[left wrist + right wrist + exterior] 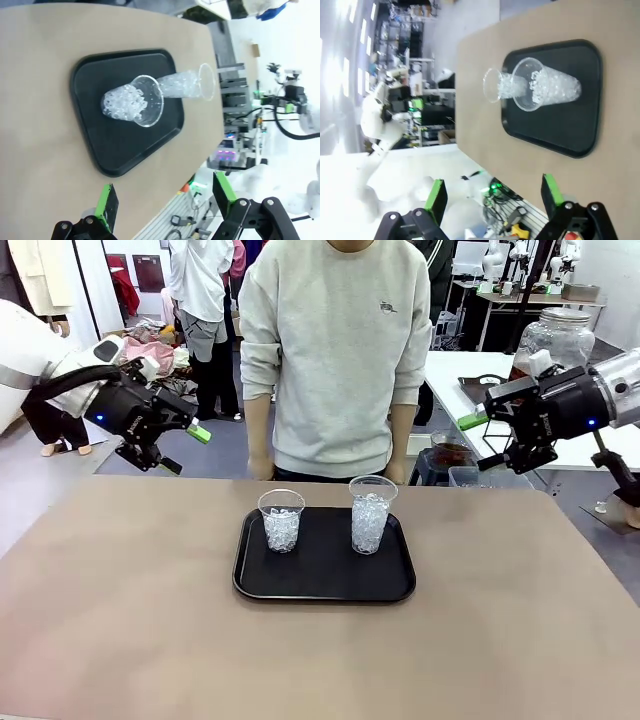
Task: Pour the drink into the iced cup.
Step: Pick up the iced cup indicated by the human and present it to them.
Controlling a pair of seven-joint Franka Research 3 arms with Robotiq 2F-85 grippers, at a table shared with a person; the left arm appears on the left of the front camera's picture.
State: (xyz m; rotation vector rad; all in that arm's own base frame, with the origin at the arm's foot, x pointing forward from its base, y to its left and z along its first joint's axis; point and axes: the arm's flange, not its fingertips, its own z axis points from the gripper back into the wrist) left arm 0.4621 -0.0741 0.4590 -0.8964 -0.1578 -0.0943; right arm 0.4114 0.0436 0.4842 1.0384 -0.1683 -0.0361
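Two clear plastic cups filled with ice stand on a black tray [325, 585] at mid-table: a shorter cup [281, 521] on the left and a taller cup [371, 515] on the right. Both are upright. The drink is not plainly in view; a clear container [450, 453] with dark reddish-brown contents sits beyond the far edge, and I cannot tell what it holds. My left gripper [185, 450] hangs open and empty above the far left corner. Above the far right, my right gripper [480, 442] is open and empty too. The left wrist view has the left gripper [165, 197] facing the shorter cup [131, 101]. In the right wrist view the right gripper [493, 195] faces the taller cup [550, 90].
A person in a grey sweatshirt [340, 350] stands at the far edge behind the tray, hands resting low at the table edge. A large glass jar [565, 335] stands on a white table at the back right. Bare brown tabletop [120, 620] surrounds the tray.
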